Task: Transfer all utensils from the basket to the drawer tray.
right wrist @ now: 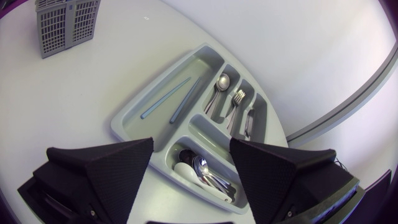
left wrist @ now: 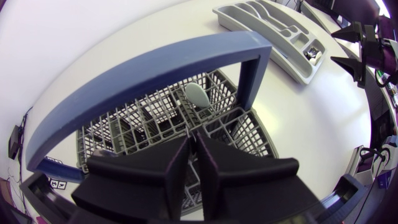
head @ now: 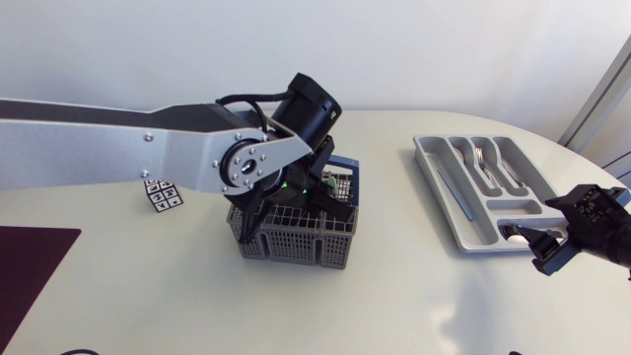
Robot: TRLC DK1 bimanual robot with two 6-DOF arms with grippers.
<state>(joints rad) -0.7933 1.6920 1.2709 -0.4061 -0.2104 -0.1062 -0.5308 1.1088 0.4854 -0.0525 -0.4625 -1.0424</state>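
At mid-counter (head: 394,306) stood the grey basket (head: 296,237), and well to its right lay the drawer tray (head: 426,166). From overhead, the left arm (head: 118,138) covered much of the basket. Only the left wrist view looked inside: a basket spoon (left wrist: 198,94) stood bowl-up in a compartment just ahead of the left jaws, beneath the blue handle (left wrist: 155,65). Whether those jaws grasped anything could not be told. The right wrist view alone showed the tray's contents plainly: two pale blue sticks (right wrist: 168,102) in the long slot, a tray spoon (right wrist: 222,82), a fork (right wrist: 237,98), and a heap of cutlery (right wrist: 208,175) in the end compartment. The right jaws hung released, wide apart, above that end, on the right arm (head: 601,232). Left of the basket, the counter also carried a small marker card (head: 163,194) and a dark mat (head: 30,266).
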